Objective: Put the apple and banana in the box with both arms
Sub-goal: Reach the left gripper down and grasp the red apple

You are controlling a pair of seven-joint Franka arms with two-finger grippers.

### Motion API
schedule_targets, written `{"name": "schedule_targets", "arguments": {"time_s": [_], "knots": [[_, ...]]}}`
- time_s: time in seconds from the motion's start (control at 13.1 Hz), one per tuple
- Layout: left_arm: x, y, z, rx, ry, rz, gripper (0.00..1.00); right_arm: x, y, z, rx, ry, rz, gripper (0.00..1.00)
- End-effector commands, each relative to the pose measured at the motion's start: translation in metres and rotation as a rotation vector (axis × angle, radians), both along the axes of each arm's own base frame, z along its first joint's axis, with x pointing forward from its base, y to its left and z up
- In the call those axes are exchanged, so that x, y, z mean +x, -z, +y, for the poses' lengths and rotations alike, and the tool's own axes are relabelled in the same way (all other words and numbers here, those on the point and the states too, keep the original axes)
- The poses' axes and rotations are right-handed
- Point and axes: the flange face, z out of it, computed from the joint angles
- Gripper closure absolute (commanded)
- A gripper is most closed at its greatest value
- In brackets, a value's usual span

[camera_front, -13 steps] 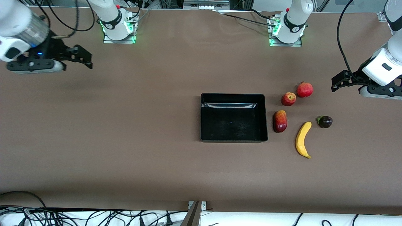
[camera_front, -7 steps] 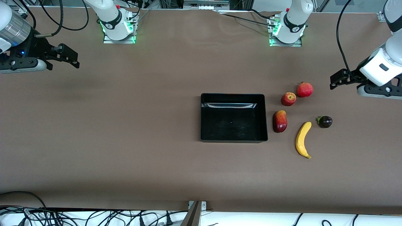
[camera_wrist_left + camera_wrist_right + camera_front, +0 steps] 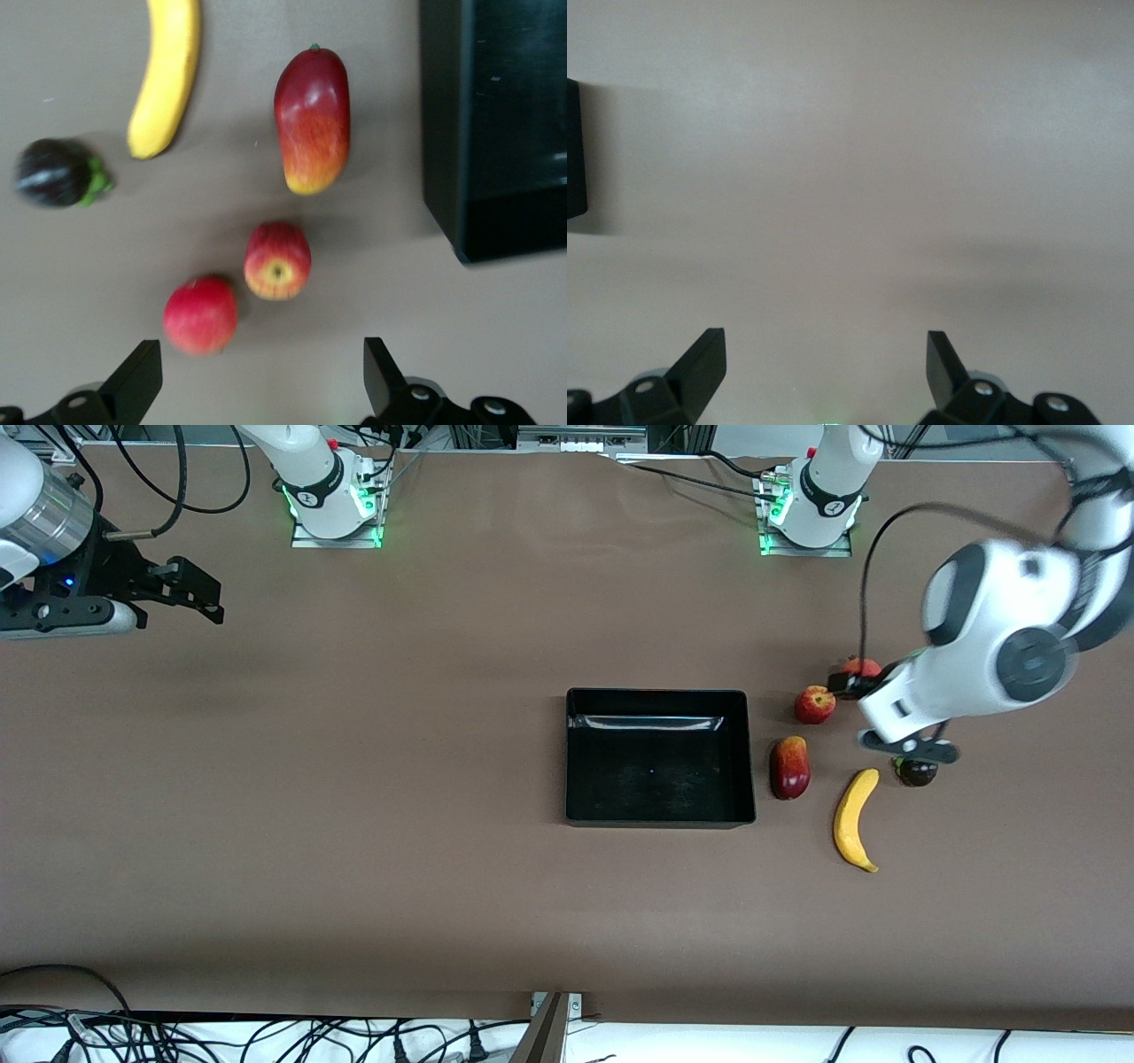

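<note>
Left gripper (image 3: 257, 385) is hanging over the fruit cluster, fingers spread wide, gripping nothing. Apple (image 3: 277, 260) is sitting just ahead of its fingertips, touching neither, with a plain red fruit (image 3: 200, 314) beside it. Mango (image 3: 312, 119), banana (image 3: 166, 75) and a dark purple fruit (image 3: 55, 173) are lying farther out from the gripper; box (image 3: 496, 124) is sitting past the mango, nothing in it. Right gripper (image 3: 824, 372) is waiting over bare table (image 3: 850, 177) at the right arm's end, fingers wide apart, nothing between them.
</note>
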Motion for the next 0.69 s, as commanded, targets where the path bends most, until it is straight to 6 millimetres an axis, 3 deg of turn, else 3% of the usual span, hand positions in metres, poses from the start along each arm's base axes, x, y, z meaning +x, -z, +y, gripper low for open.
{"name": "schedule_targets", "arguments": {"time_s": [0.0,0.15,0.54,0.61], "knots": [[-0.05,0.054,-0.001,0.012,0.041,-0.069,0.0,0.006,-0.005,-0.001,-0.018,-0.003,-0.021,0.0],[-0.069,0.096,-0.001,-0.002,0.049,-0.127,0.0,0.013,0.005,-0.003,-0.041,-0.003,-0.011,0.0],[-0.081,0.139,0.002,0.03,0.141,-0.162,0.03,0.016,-0.002,0.011,-0.041,-0.027,-0.04,0.0],[-0.08,0.138,0.002,0.03,0.14,-0.162,0.41,0.016,-0.002,0.013,-0.041,-0.031,-0.04,0.0]]}}
